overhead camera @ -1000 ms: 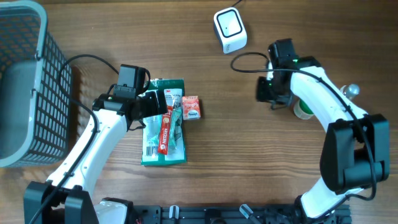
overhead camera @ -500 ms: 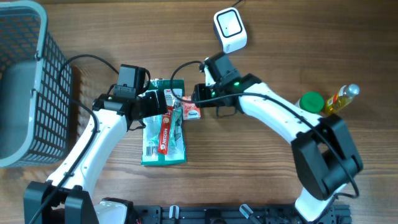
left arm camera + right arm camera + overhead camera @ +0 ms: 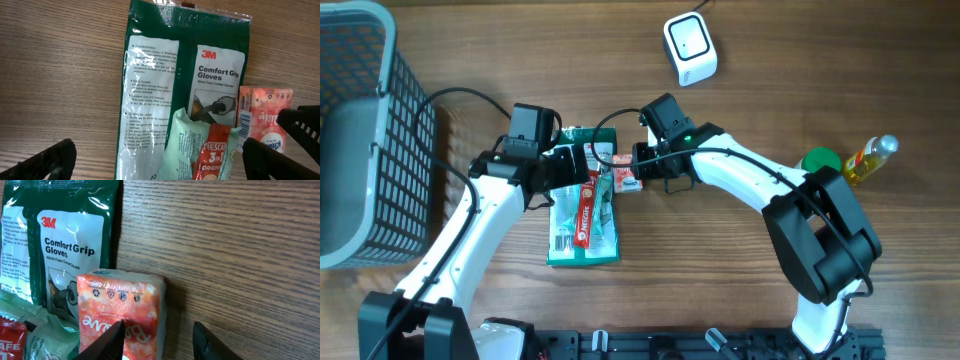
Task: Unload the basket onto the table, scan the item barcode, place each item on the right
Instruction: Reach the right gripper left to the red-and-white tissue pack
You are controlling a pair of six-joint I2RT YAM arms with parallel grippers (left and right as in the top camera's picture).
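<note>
Orange-pink wrapped tissue pack (image 3: 122,310): lies touching the green plastic glove packet (image 3: 60,245). Your right gripper (image 3: 157,335), newly swung over from the table's right side, hangs above it with fingers apart, clamping nothing. Left gripper (image 3: 157,157) is spread wide. White boxy scanner (image 3: 690,48) is well apart; grasp pending.

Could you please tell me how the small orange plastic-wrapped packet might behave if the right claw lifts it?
The small orange plastic-wrapped packet looks soft and puffy, so it would probably squash rather than resist. Its glossy film may slip. It lies flat, so rolling seems unlikely.
</note>
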